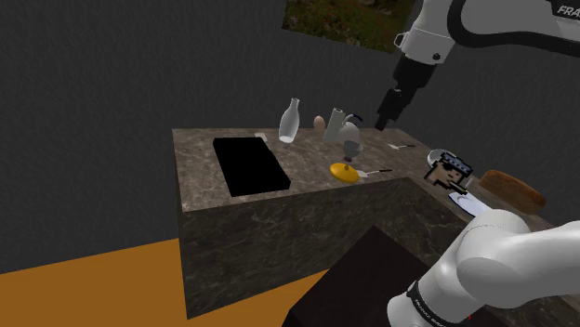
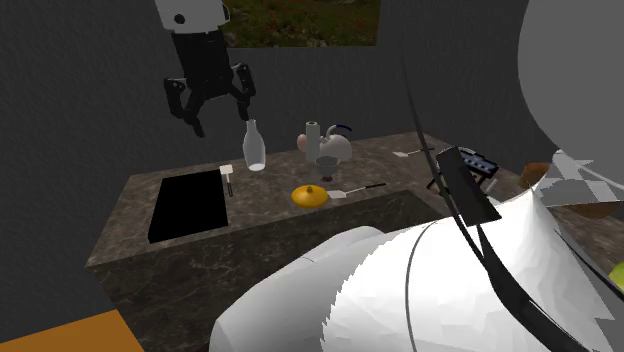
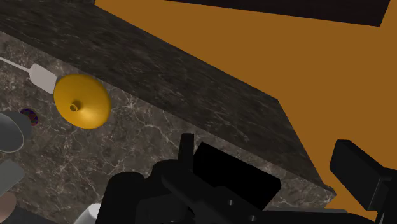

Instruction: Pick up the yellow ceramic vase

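While the claw (image 2: 216,112) hangs open and empty high above the counter (image 2: 260,225), the squat yellow vase (image 2: 311,196) sits well below it, untouched. I'd bring it straight down over the narrow neck, minding the utensil (image 2: 347,190) just beside and the cup (image 2: 326,163) beyond.

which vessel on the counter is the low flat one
The yellow vase near the counter's front edge; the pale bottle and grey cup behind it stand tall.

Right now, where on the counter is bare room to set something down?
Bare counter lies between the sink and the yellow vase, and left of the sink in the shoulder view. Crowded beyond the vase: bottle, goblet.
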Controlling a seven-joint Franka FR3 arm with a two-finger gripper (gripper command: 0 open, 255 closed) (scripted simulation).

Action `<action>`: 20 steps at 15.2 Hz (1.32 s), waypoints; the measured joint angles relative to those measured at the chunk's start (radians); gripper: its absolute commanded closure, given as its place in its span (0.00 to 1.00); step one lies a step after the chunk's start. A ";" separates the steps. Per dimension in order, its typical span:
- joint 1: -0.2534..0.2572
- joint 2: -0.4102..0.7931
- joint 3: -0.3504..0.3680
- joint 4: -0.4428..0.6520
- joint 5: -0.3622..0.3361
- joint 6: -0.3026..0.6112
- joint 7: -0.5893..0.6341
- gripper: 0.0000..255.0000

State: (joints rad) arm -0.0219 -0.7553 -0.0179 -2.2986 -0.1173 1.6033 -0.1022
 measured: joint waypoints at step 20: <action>-0.059 0.409 -0.326 -0.025 -0.073 0.423 -0.338 0.00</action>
State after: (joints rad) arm -0.0805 -0.3462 -0.3436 -2.3237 -0.1905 2.0263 -0.4403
